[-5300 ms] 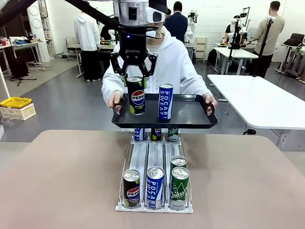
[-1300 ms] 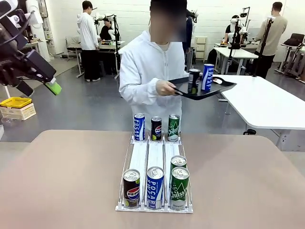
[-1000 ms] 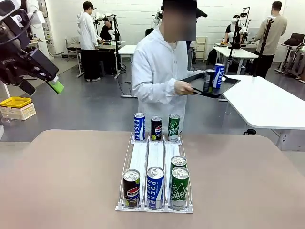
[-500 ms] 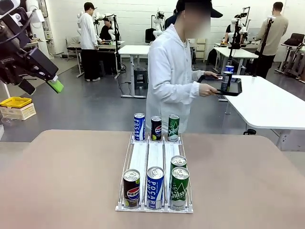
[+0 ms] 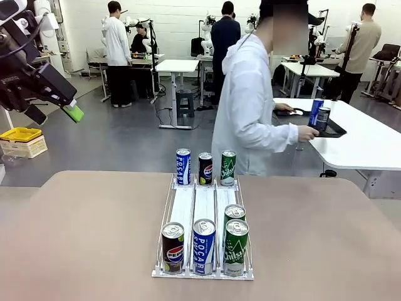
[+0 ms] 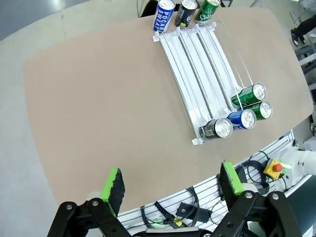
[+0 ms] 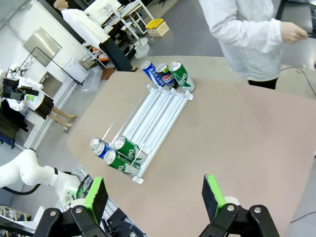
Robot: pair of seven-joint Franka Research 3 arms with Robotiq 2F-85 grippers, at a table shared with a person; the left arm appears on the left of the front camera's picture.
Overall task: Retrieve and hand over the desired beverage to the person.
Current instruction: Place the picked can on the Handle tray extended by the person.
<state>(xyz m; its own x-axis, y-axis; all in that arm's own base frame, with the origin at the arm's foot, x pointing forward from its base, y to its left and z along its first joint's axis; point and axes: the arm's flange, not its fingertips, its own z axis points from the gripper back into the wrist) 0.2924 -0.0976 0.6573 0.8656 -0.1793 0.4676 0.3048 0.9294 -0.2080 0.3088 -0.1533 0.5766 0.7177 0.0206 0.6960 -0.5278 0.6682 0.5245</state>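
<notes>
The person (image 5: 254,106) in a white hooded top stands side-on beyond the table and holds a black tray (image 5: 335,130) over the white side table at the right. A blue can (image 5: 316,111) and a dark can (image 5: 323,118) stand on that tray. My left gripper (image 5: 53,115) hangs open high at the far left, holding nothing. The left wrist view looks down past the open left gripper (image 6: 172,182) at the can rack (image 6: 197,69). My right gripper (image 7: 154,192) is open and holds nothing, high above the rack (image 7: 158,113), with the person (image 7: 252,29) at the top.
A white wire rack (image 5: 203,207) sits mid-table, with three upright cans (image 5: 205,168) at its far end and several cans (image 5: 203,246) at its near end. A white side table (image 5: 357,141) stands at the right. Other people stand farther back.
The person has turned to the right and carried the tray with its two cans over to the white side table. My left gripper has stayed raised and open at the left.
</notes>
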